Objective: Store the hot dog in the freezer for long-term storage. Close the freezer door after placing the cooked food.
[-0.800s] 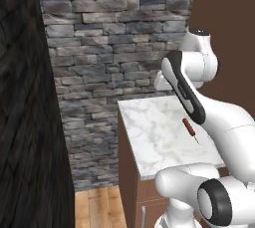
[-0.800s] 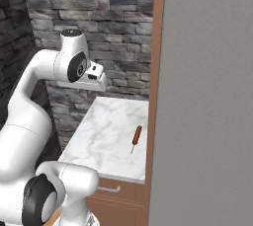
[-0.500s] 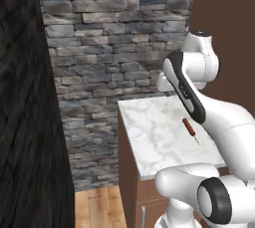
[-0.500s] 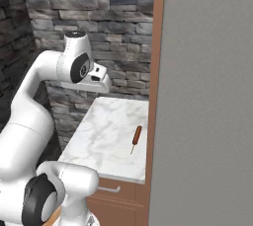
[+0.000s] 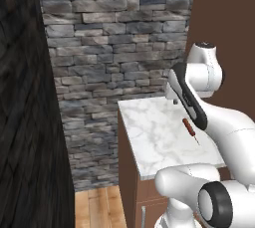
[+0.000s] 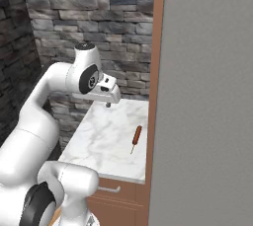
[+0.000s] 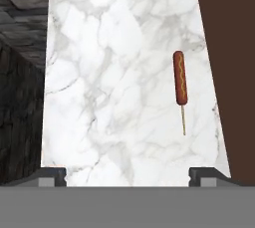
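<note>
The hot dog [image 7: 180, 77] is a slim reddish-brown sausage with a yellow squiggle, on a thin stick. It lies on the white marble counter [image 6: 104, 141] near its right edge, seen also in the base views as the hot dog [image 5: 189, 126] [image 6: 137, 134]. My gripper [image 6: 108, 102] hangs above the back of the counter, clear of the sausage. In the hand view my gripper [image 7: 128, 174] is open, its fingertips [image 7: 52, 174] far apart with nothing between them. A tall plain grey surface [image 6: 207, 101] fills the right; no handle or freezer shelves are in sight.
A stone wall [image 5: 114, 38] stands behind the counter, and a brown panel [image 5: 224, 13] borders its right side. A dark wall [image 5: 25, 122] rises on the left. Wooden drawers [image 6: 113, 195] sit under the counter, over a wood floor [image 5: 99, 207].
The arm has swung a little lower and to the right in the right base view, bringing the hand closer over the counter. The hot dog has not moved.
</note>
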